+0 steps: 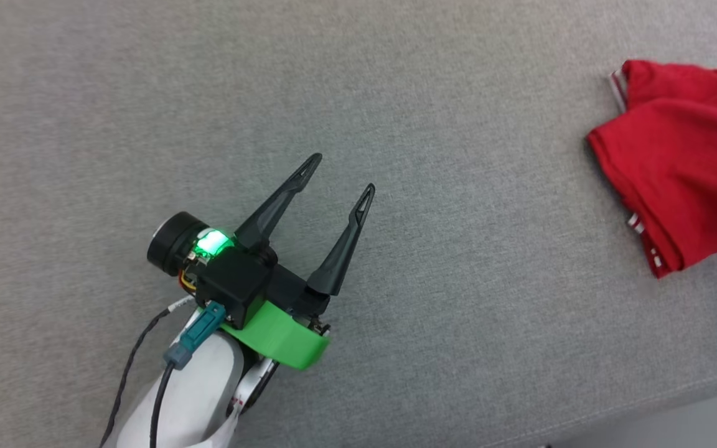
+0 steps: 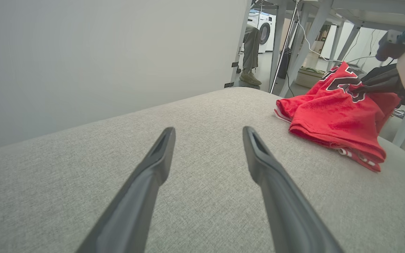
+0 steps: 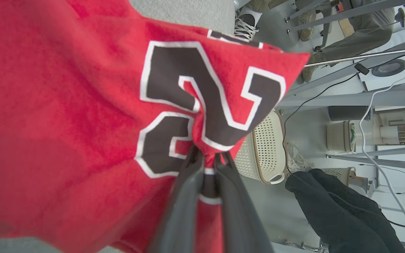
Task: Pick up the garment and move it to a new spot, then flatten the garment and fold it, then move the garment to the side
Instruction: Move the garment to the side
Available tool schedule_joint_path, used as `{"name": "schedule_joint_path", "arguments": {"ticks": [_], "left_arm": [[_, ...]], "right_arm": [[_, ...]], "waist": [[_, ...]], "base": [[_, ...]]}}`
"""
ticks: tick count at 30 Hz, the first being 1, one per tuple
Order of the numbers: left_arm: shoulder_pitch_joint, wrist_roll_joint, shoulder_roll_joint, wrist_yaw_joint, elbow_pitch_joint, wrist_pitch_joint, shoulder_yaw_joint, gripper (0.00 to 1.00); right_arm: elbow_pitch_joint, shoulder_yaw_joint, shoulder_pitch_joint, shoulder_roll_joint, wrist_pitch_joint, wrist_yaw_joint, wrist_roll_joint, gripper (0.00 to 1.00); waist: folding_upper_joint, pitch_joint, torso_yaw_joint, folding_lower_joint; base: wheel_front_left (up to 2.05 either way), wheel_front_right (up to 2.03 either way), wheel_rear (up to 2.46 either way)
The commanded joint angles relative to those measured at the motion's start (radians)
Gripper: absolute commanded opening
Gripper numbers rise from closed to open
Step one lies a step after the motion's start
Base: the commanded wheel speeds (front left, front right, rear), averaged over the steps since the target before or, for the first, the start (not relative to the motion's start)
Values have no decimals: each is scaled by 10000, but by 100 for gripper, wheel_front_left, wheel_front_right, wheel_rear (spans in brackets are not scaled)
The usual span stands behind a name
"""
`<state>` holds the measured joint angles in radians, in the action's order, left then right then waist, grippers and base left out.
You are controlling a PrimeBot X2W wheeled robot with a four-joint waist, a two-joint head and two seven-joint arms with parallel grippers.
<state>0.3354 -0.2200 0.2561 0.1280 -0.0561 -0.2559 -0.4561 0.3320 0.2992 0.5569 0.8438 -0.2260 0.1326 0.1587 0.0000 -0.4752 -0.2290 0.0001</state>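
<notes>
The garment (image 1: 682,180) is a red jersey folded in layers at the right edge of the grey cushioned surface (image 1: 396,93). In the left wrist view the garment (image 2: 332,119) has one part lifted, showing black white-outlined lettering. My right gripper (image 3: 207,156) is shut on a pinch of the garment (image 3: 65,105) by the black number; it also appears as my right gripper (image 2: 359,89) at the far right of the left wrist view. My left gripper (image 1: 341,174) stands open above bare fabric, well left of the garment, nothing between its fingers (image 2: 160,151).
The grey surface's front edge (image 1: 645,404) runs along the lower right of the head view. Beyond the surface stand table legs (image 2: 311,31), a cream perforated basket (image 3: 265,151), cables and a dark cloth heap (image 3: 339,211). A person's legs (image 2: 251,45) show in the background.
</notes>
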Motion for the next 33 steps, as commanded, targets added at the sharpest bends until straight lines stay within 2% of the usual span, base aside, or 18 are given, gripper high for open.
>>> {"name": "schedule_joint_path", "arguments": {"ticks": [1,15,16,17,18,25,33], "left_arm": [[235,81,116,27,-121,-59,-51,100],[631,175,451,27,-731,-59,-127,100],[618,169,443,27,-746,-59,-86,100],[606,165,439,27,-754,-59,-52,100],[599,162,432,27,-758,-59,-26,100],[528,55,205,27,-670,-59,50,100],[29,-347,-382,27,-162,-59,551,100]], "right_arm": [[299,-85,284,-125,200,-19,-137,0],[2544,-1472,1603,-588,1227,-19,-1012,0],[2680,-1598,1688,-682,1203,-19,-1015,12],[2743,-1678,1746,-742,1232,-19,-1080,40],[2808,-1817,1812,-809,1299,-19,-1180,100],[3056,-2178,1833,-1006,1645,-19,-1619,100],[2670,-2111,1554,-1070,1840,-19,-1468,100]], "waist": [[0,-985,-717,-1],[0,-1889,-275,-1],[0,-1911,-232,-1],[0,-1918,-208,-1],[0,-1911,-162,-1],[0,-1401,93,-1],[0,143,492,-1]], "base": [[0,0,0],[0,0,0],[0,0,0],[0,0,0],[0,0,0],[0,0,0],[0,0,0]]}}
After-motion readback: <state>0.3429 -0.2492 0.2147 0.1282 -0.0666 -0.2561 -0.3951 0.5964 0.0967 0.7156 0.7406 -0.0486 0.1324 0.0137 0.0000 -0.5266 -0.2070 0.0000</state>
